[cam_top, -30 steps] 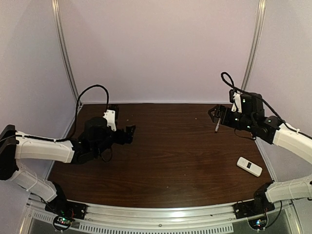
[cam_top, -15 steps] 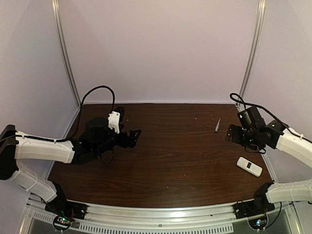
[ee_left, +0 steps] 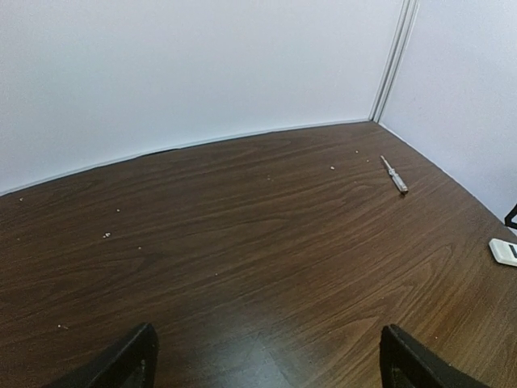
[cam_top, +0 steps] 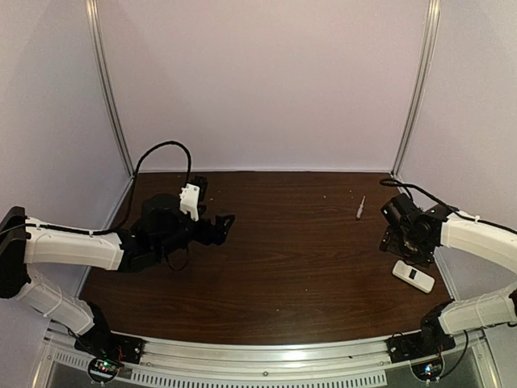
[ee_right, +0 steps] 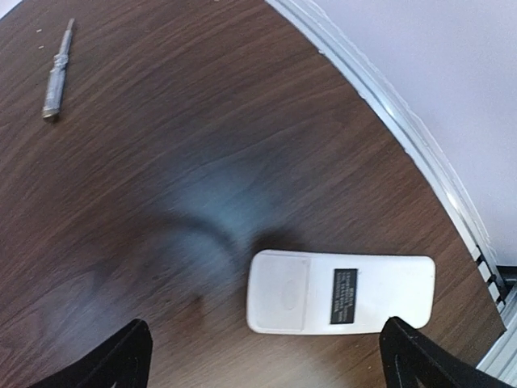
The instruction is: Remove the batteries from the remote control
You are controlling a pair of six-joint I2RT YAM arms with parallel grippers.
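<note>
- Both sets of jaws stand wide, empty; our right gripper (ee_right: pixel 266 364) hangs above the remote control (ee_right: pixel 339 291), label-up near the table (ee_right: pixel 161 202) edge; we see no batteries.
- Pinching that flat bar, we might skid it off.
- Farther: left gripper (cam_top: pixel 224 220), screwdriver (cam_top: pixel 360 208).

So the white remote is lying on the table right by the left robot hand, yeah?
No, wrong side. The remote control lies on the table right by the right gripper. The right wrist view shows it just beyond that open gripper.
</note>
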